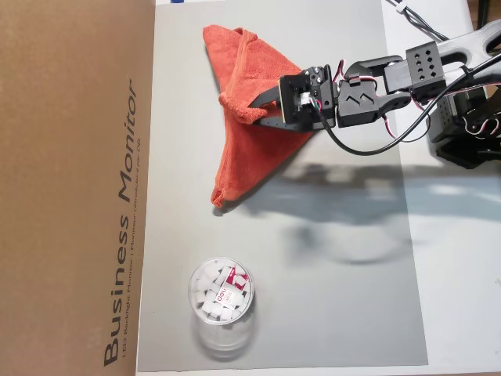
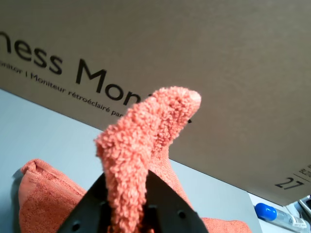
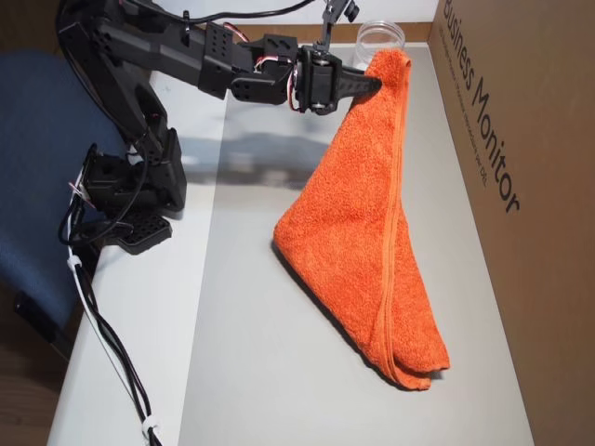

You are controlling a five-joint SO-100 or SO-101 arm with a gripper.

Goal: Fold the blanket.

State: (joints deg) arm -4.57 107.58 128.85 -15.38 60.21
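The orange-red terry blanket (image 1: 254, 153) lies doubled into a rough triangle on the grey mat (image 1: 329, 298). My gripper (image 1: 252, 106) is shut on one corner and holds it lifted, while the rest drapes down to the mat. In another overhead view the gripper (image 3: 372, 84) pinches the top corner of the blanket (image 3: 363, 232), whose far point rests near the mat's front. In the wrist view the fuzzy corner (image 2: 146, 141) sticks up between the black jaws of the gripper (image 2: 126, 182).
A large cardboard monitor box (image 1: 70, 188) borders the mat; it also shows in another overhead view (image 3: 539, 186). A clear plastic cup (image 1: 221, 301) holding white pieces stands on the mat, also seen behind the gripper (image 3: 381, 35). The arm base (image 3: 125, 195) sits beside the mat.
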